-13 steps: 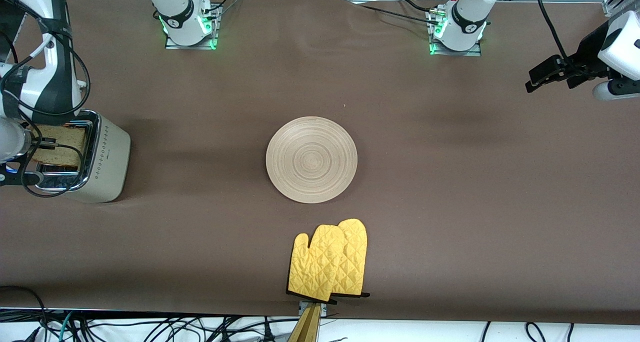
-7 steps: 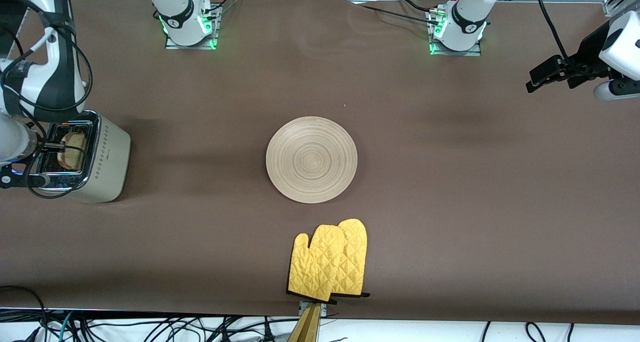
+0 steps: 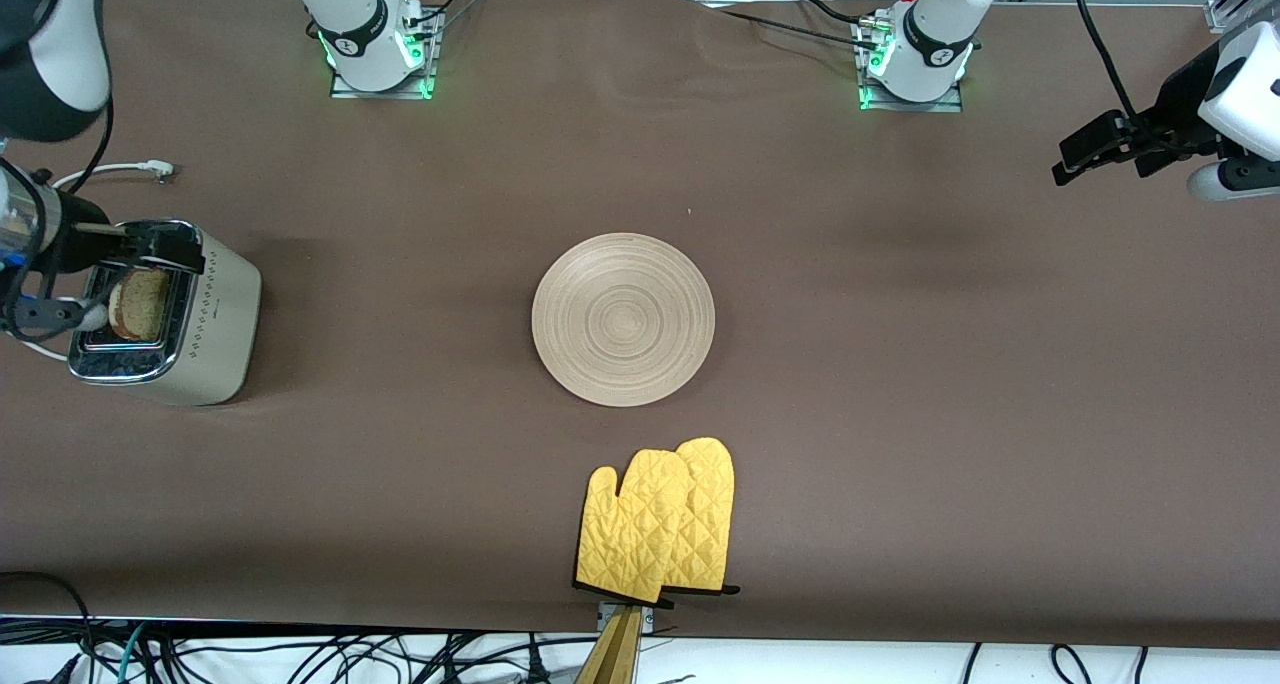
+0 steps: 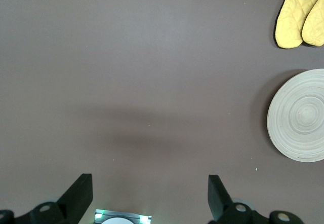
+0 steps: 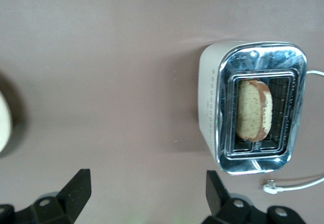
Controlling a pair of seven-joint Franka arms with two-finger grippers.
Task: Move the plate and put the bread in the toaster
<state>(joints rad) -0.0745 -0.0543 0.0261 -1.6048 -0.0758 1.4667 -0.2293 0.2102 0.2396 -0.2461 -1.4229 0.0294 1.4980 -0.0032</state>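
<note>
— Bread, where is it?
— Sitting in a slot of the toaster, at the right arm's end of the table.
— And the hands?
— Right hand is over the toaster, fingers spread, grasping nothing. Left hand waits over the table's other end, also released.
— The plate?
— Mid-table, with yellow mitts nearer the camera.

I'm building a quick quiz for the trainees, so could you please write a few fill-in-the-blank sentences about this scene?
1. The bread sits in a slot of the ____.
2. The plate carries ____ on it.
3. The pair of oven mitts is ____ in colour.
4. The right pincer has its fingers ____.

Missing words: toaster; nothing; yellow; open
</note>
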